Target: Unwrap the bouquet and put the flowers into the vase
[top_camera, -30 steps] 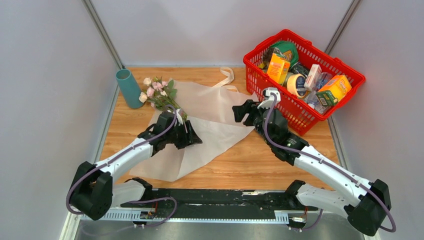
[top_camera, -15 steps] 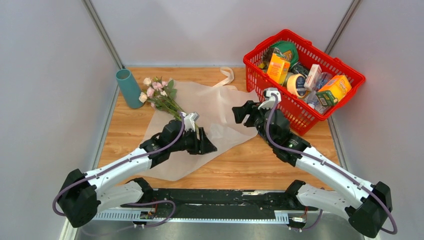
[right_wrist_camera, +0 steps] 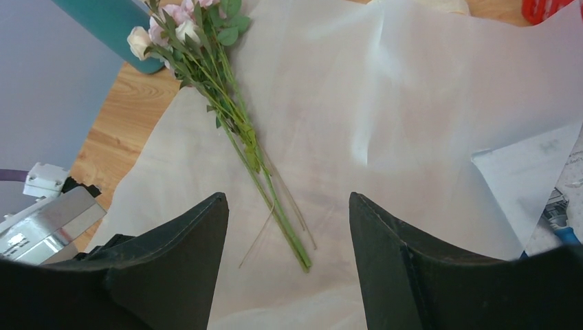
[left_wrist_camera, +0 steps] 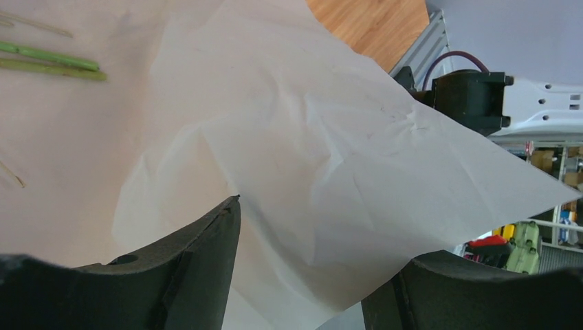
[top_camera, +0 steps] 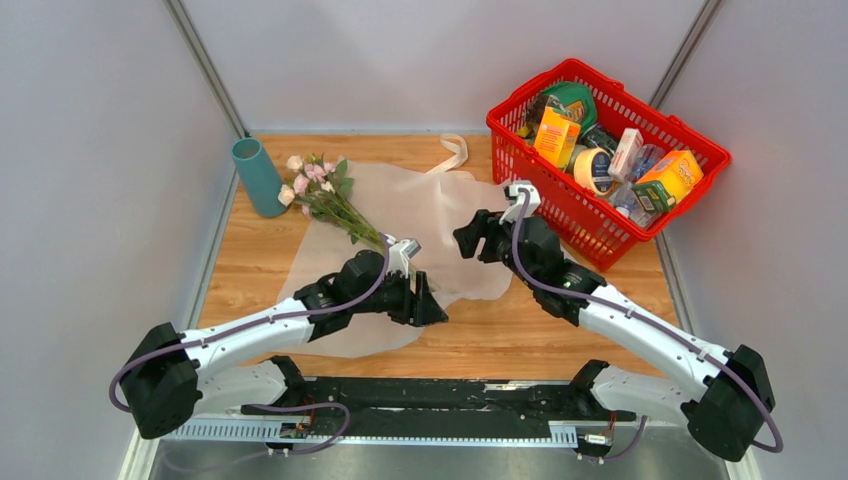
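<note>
Top external view, from the left: starts at the vase (top_camera: 258, 177), teal, standing at the far-left edge of the counter (top_camera: 500, 335). Just beside it, the flowers (top_camera: 322, 192), lying loose, heads toward the vase, stems running out over the opened white paper (top_camera: 440, 205) spread on the wood. Ribbon (top_camera: 455, 152) off, lying behind the sheet. Judged as: unwrapping done, flowers not yet in the vase.

Next, the left end effector (top_camera: 428, 300), low over the near part of the sheet, fingers spread wide and gripping nothing. In the left wrist view, only a raised fold of paper lying loosely between them. Then the right end effector (top_camera: 470, 238), likewise spread and empty, hovering over the sheet, in its wrist view aimed at the stem ends.

Probably calls next for closing on the bundled stems, lifting clear of the paper, tipping stems downward and threading them into the narrow mouth.

Far right, the red basket (top_camera: 650, 108) of groceries: printed boxes and a tape roll, lettering too small to read. No other writing visible.
</note>
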You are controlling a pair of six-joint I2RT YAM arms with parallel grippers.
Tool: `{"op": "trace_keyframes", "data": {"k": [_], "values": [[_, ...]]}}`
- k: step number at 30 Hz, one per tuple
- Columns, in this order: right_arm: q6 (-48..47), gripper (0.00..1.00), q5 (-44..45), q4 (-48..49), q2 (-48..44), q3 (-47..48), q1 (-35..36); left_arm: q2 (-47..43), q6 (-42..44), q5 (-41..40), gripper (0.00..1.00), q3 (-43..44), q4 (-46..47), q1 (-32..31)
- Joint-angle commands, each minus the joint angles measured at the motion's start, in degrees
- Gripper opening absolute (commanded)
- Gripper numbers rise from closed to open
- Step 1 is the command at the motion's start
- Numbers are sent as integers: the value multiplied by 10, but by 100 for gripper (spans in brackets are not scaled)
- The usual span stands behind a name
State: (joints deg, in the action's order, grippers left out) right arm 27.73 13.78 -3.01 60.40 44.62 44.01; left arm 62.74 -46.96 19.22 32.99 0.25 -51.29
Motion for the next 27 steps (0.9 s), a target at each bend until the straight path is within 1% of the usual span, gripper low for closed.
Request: {"op": "trace_keyframes", "data": {"k": [1, 4, 7, 8, 10, 11, 12, 14, 16, 17, 18, 20, 24, 27], "values": [[-3, 68, -22, -6, 13, 17, -1, -8, 27, 19, 68, 8, 13, -7], [-7, 68, -31, 0, 37, 6, -2, -6, 35, 46, 69, 9, 14, -7], [-14, 63, -68, 1, 81, 1, -8, 5, 48, 86, 69, 13, 5, -7], [-14, 60, -89, 1, 95, 2, -9, 6, 54, 87, 69, 18, 0, -6], [-12, 56, -128, 1, 117, -1, -9, 3, 65, 76, 70, 31, -38, -7], [-11, 55, -171, 2, 125, -4, -9, -3, 74, 59, 70, 36, -60, -6], [-8, 56, -185, 3, 132, -11, -9, -7, 78, 51, 70, 47, -75, -6], [-1, 56, -204, 3, 135, -33, -9, -27, 92, 7, 71, 72, -125, -6], [10, 56, -209, 3, 134, -61, -9, -39, 107, -58, 72, 105, -179, -7], [19, 56, -211, 3, 129, -78, -9, -42, 112, -104, 72, 127, -217, -7], [25, 56, -213, 4, 126, -94, -9, -47, 116, -124, 73, 141, -248, -7], [35, 57, -214, 3, 117, -125, -9, -54, 122, -206, 73, 172, -284, -6], [48, 56, -210, -4, 90, -170, -9, -59, 134, -282, 73, 219, -334, -6], [50, 56, -195, -23, 58, -171, -9, -61, 136, -321, 74, 245, -359, -6]]}}
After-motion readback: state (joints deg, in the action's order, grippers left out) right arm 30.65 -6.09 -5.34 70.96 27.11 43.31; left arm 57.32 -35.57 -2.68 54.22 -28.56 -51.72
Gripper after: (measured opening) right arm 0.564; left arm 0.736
